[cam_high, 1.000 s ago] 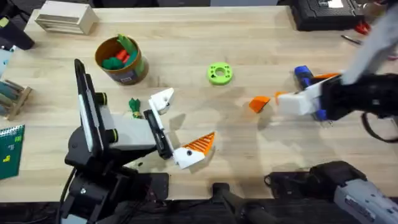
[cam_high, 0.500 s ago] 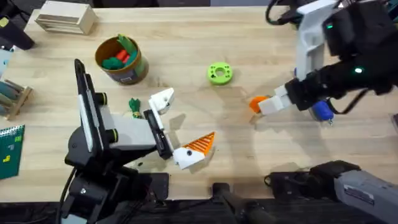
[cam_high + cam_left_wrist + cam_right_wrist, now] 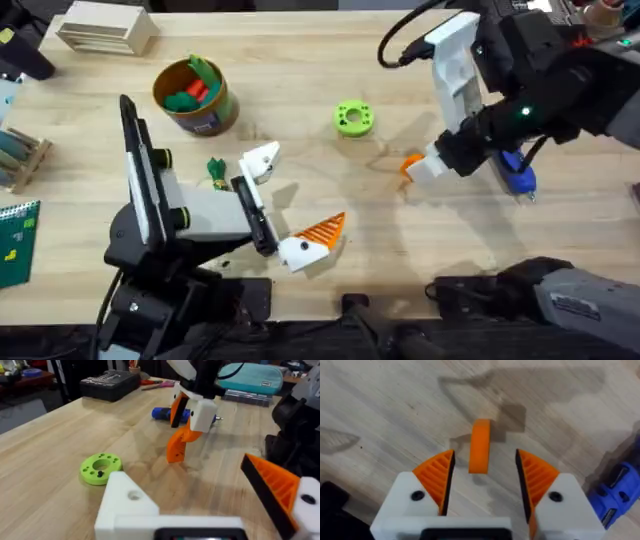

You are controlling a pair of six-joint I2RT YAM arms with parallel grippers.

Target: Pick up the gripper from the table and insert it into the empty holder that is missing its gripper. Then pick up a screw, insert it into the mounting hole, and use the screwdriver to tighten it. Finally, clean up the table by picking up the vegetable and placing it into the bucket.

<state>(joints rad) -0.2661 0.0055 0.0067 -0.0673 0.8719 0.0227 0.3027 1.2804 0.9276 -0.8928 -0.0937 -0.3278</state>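
Gripper upright on surface, between spread pads of right hand, lined up for pinch; left hand apart, empty.

Pale matt wood-grain desk showing fine streaks, loose orange gripper looking like smooth matt plastic, right hand showing ribbed orange pads on white plastic, lime-green plastic disc looking matt.

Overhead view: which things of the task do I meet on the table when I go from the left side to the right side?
bucket → vegetable → empty holder → lime-green disc → loose orange gripper → blue screwdriver
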